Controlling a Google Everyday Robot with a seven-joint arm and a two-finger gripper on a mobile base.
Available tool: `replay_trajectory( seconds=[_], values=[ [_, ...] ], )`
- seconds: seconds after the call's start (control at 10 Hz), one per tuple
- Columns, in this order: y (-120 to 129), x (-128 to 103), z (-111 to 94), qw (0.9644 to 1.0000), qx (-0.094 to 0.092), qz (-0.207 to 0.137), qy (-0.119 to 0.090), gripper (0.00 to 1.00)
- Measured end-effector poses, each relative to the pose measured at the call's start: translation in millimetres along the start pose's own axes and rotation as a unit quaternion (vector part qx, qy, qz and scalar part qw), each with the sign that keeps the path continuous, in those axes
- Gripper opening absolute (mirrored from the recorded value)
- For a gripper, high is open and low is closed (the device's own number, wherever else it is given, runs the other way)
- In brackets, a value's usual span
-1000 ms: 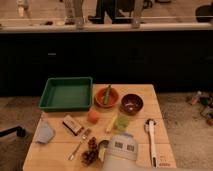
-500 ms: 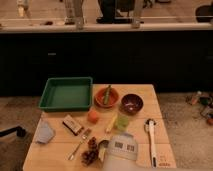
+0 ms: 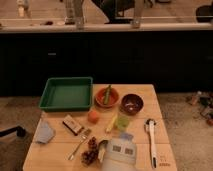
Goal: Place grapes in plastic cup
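Note:
The grapes [image 3: 90, 151], a small dark reddish-purple bunch, lie on the wooden table [image 3: 55, 157] near its front edge. The plastic cup [image 3: 123, 122], a small translucent yellow-green tumbler, stands upright near the table's middle, just in front of the dark brown bowl [image 3: 132, 104]. My gripper [image 3: 120, 151] is the pale grey block at the bottom of the camera view, right beside the grapes on their right and in front of the cup. Its lower part is cut off by the frame's edge.
A green tray [image 3: 66, 93] sits at the back left, an orange bowl [image 3: 106, 97] holding a green item beside it. An orange fruit [image 3: 93, 116], a small box [image 3: 72, 124], a fork [image 3: 80, 143], a blue-grey cloth [image 3: 43, 132] and a white-handled utensil [image 3: 151, 140] lie around.

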Motion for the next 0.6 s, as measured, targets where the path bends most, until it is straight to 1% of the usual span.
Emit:
replay_trajectory(
  seconds=[0.3, 0.6],
  values=[
    [-7, -10, -7, 0.9999, -0.003, -0.007, 0.007, 0.8],
    [-18, -21, -9, 0.9998, -0.01, -0.018, 0.006, 0.8]
  ],
)
